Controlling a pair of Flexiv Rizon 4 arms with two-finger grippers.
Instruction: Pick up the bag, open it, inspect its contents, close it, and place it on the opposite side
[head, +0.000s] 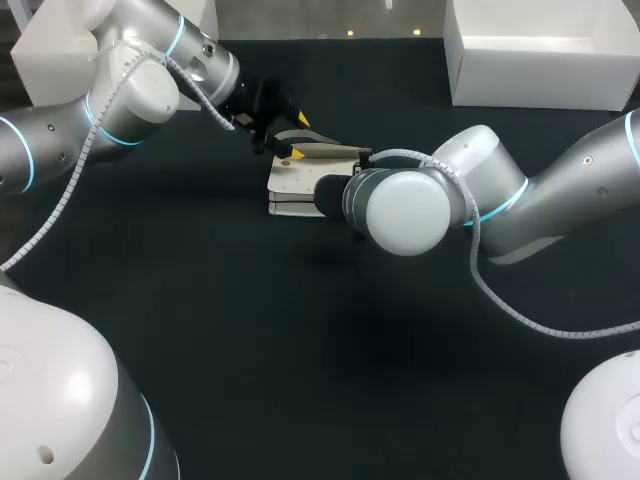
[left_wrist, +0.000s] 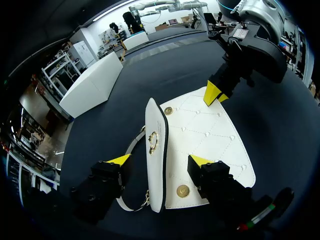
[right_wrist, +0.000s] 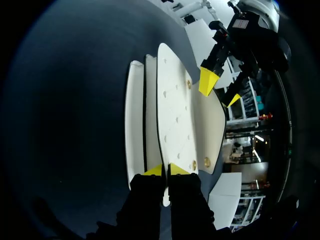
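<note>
You see a white quilted leather bag (left_wrist: 210, 132) on a near-black matte table (head: 250, 330).
Its panels carry a diamond stitch pattern with small dimples at the crossings; its round snaps (left_wrist: 183, 190) and ring clasp (left_wrist: 152, 140) are gold. Your left gripper (left_wrist: 160, 160) and right gripper (right_wrist: 166, 170) are black with bright yellow tips. Your left arm (head: 60, 130) and right arm (head: 560, 190) are white and grey with cyan rings. The open box (head: 540, 80) is plain white.
</note>
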